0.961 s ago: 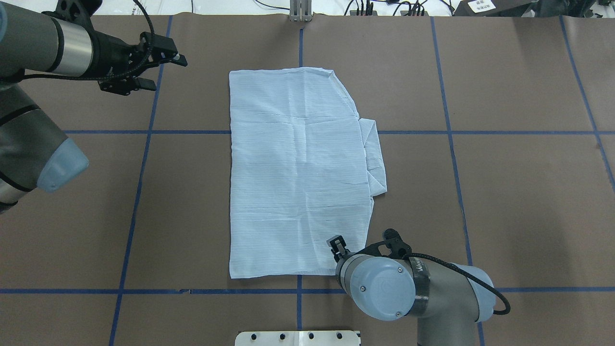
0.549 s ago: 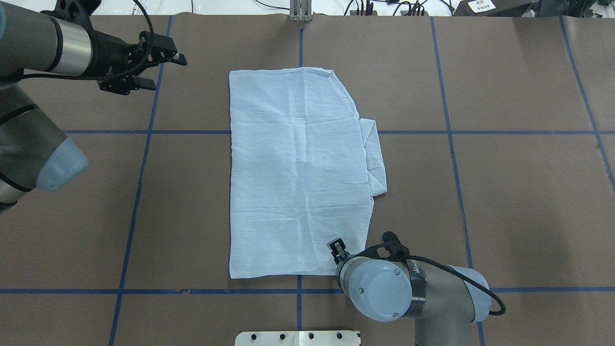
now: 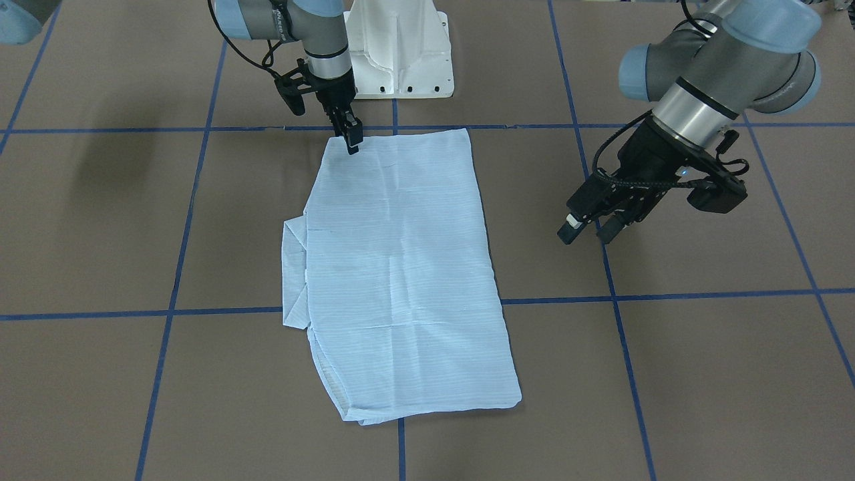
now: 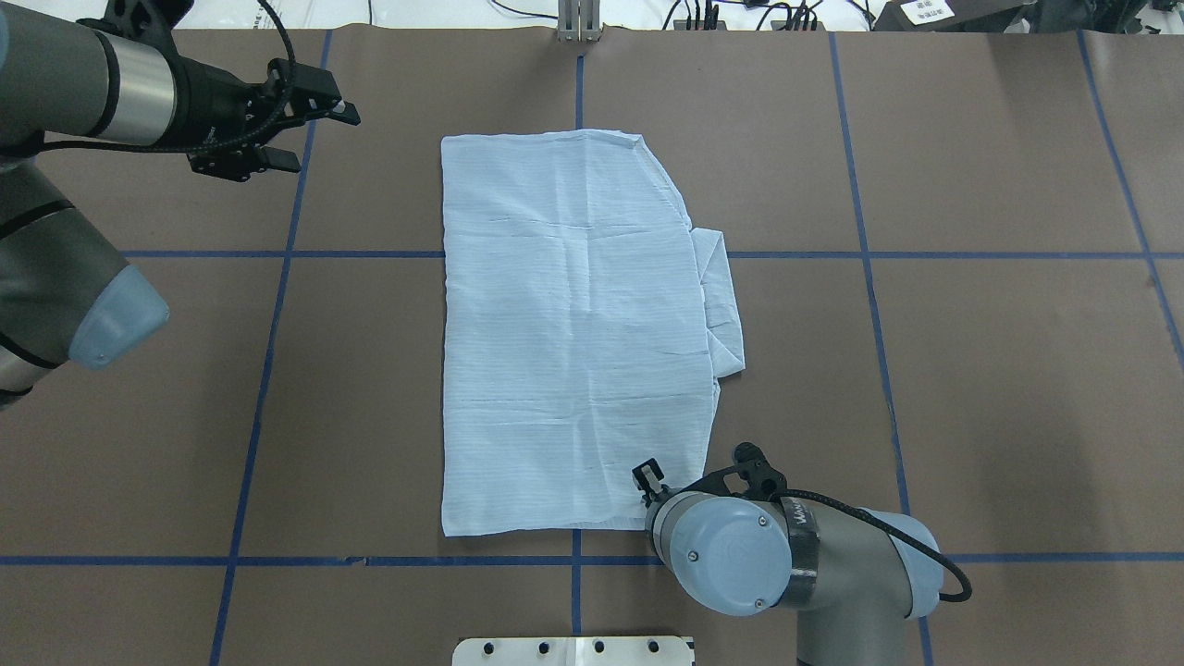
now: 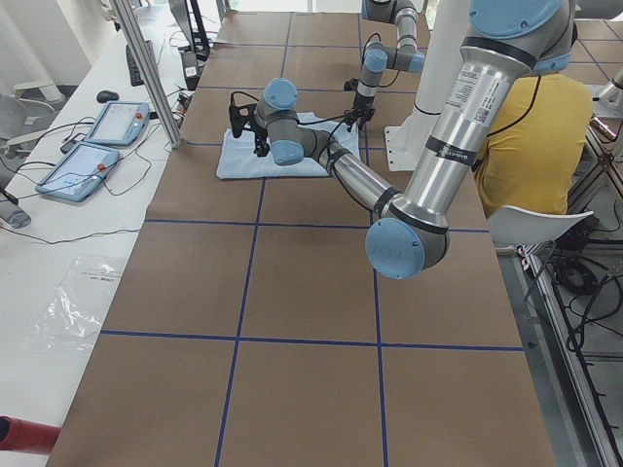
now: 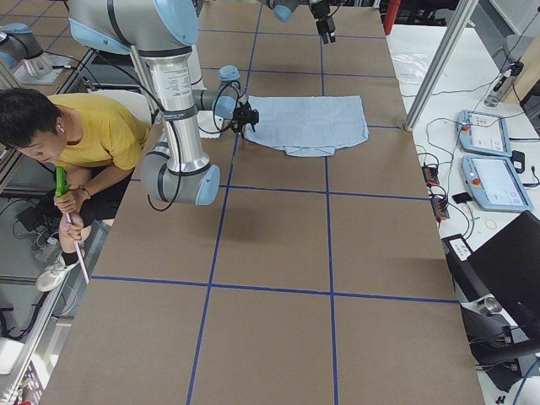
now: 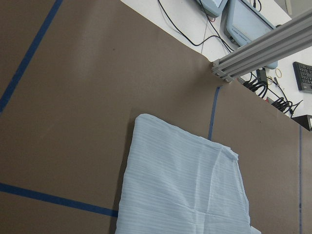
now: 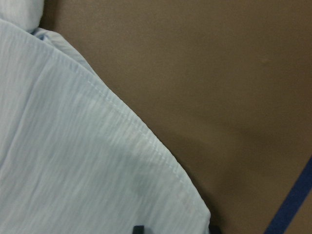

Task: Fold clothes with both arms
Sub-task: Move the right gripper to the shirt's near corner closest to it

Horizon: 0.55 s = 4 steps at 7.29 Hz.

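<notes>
Right pincer (image 3: 351, 141) points down, tip on near right corner of shirt (image 4: 573, 333); fingers apart, still closing, not yet clamped on fabric. Left pincer (image 3: 586, 232) has fingers apart, holds nothing, hovers over bare counter (image 4: 971, 388), well clear of shirt's left edge. Shirt folded flat in long rectangle mid-counter, small folded flap sticking out on its right side.

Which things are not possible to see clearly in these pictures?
Buttons: shown in no view.
The shirt's middle, left side view: covered by the left arm.
</notes>
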Available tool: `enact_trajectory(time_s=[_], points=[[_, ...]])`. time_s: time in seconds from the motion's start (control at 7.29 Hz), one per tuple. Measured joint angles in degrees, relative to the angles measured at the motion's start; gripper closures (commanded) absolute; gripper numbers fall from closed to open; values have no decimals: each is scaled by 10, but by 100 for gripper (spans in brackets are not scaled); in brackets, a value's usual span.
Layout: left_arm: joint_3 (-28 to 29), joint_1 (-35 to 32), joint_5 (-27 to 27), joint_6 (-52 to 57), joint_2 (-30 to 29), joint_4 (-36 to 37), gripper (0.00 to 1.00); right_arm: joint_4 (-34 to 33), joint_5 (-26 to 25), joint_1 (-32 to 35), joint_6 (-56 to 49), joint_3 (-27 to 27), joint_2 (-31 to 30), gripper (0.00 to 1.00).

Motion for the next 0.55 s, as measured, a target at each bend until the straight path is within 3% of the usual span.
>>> enact_trajectory(time_s=[0.55], points=[[-1, -1, 0, 0, 1, 0, 1, 21, 4, 17, 1, -4, 2, 100]])
